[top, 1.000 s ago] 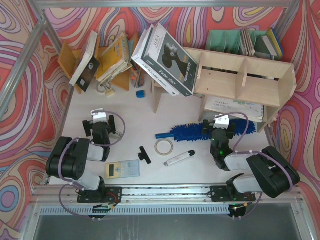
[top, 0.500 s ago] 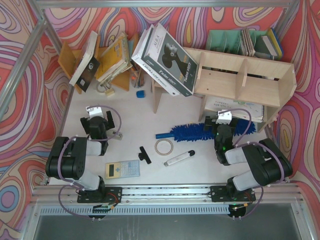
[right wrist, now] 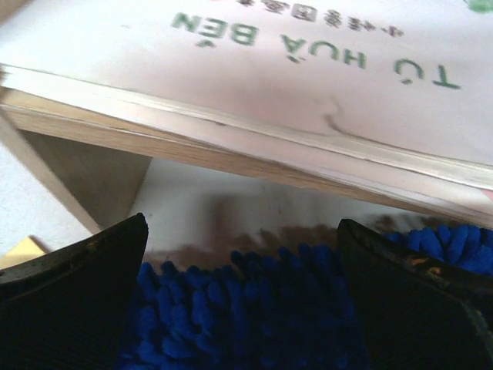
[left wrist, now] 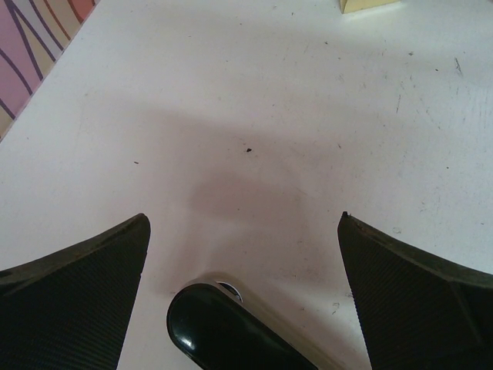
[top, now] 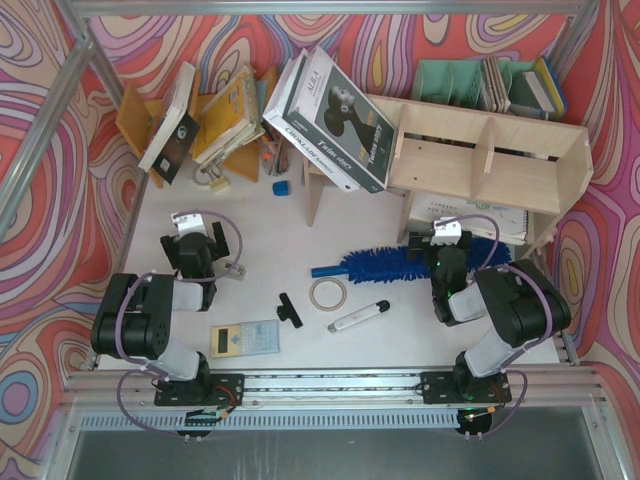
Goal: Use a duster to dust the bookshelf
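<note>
The left fingers [left wrist: 73, 301] stand spread wide over bare white counter [left wrist: 254, 116], pinching nothing. Only the left wrist view shows a glossy black rounded thing [left wrist: 219, 327] low between them, which I cannot identify, and a pale yellow corner [left wrist: 370, 4] far ahead of the right-hand tip. The overhead view alone shows what lies to the right of these fingers and nearer the arm bases: a calculator [top: 245, 338], a small black piece [top: 290, 308], a roll of tape [top: 327, 293] and a white-and-black marker pen [top: 358, 316]. Farther right, the duster [top: 390, 266] lies flat on the counter just in front of the bookshelf [top: 480, 170], its smooth handle pointing left, away from the right fingers [right wrist: 73, 301], and its fluffy head passing beneath them. These fingers are also spread wide and hold nothing. The right wrist view shows blue pile filling the gap between them, though I cannot tell whether the pads touch it. Just ahead of the tips it shows the shelf's lower board and a white book with green lettering [right wrist: 308, 69] lying flat on it.
</note>
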Robot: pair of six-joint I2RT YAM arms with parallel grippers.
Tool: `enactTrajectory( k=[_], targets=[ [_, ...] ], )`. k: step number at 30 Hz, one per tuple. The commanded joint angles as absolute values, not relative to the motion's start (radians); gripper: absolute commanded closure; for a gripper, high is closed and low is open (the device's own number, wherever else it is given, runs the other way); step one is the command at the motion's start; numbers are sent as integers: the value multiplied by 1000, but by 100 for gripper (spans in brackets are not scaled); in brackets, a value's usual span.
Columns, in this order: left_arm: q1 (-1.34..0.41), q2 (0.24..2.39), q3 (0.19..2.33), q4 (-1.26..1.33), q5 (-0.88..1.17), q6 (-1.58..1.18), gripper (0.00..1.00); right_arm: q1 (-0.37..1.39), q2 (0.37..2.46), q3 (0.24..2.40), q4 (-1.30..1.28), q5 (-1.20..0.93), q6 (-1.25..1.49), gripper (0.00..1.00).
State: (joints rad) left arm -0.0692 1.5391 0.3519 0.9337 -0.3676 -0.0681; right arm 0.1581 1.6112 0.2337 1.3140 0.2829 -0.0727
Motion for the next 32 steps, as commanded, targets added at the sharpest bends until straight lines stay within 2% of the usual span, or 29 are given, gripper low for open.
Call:
enactTrajectory(
  k=[1,2,3,6,12,32],
  targets=[
    [-61,1537,362,930,-380,-81,2,76,1654,243,1383,152,-19,1],
    [-61,1538,362,930,-380,-81,2,65,1695,237,1465,150,-25,1],
    [-62,1538,362,930,-379,-81,2,60,1680,260,1362,120,-16,1],
    [-61,1539,362,929,-379,-80,2,49,1675,306,1284,53,-31,1],
    [-61,1538,362,929,-380,-80,2,48,1684,330,1254,162,2,1],
    [-61,1537,364,928,-380,-81,2,47,1683,335,1243,163,8,1]
  ],
)
